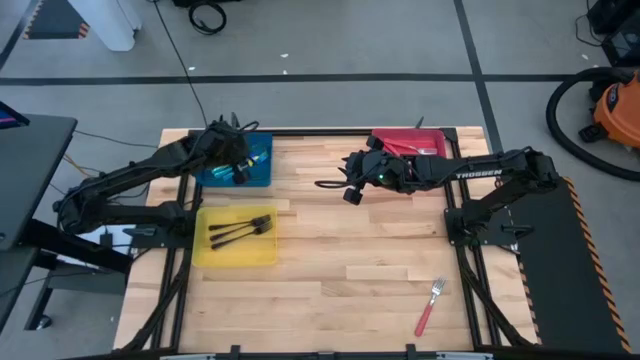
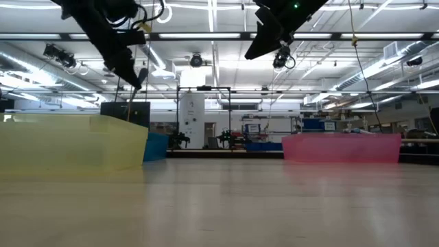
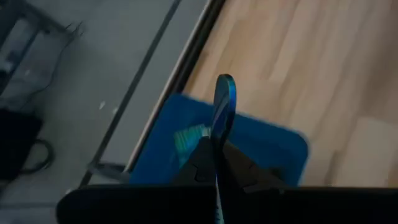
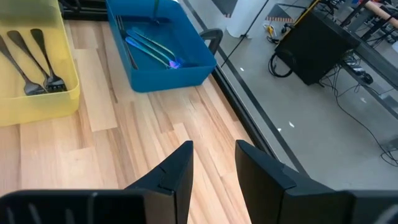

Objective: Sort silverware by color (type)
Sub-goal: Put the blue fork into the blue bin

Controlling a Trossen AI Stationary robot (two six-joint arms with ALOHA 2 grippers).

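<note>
The left gripper (image 1: 238,163) hangs over the flat blue plastic tray (image 1: 262,172) at ten o'clock on the table, pinched tight on a thin blue spoon (image 3: 222,109); I think this is the drop-off step; next it must let go. The right gripper (image 1: 352,190) waits near the middle, fingers apart, holding nothing; one red-handled fork (image 1: 430,305) lies at five o'clock.

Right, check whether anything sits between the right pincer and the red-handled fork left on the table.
Nothing visible does. The right pincer hangs open over bare wood mid-table, and the red-handled fork lies alone near the front right of the table, with only bare boards between them.
</note>
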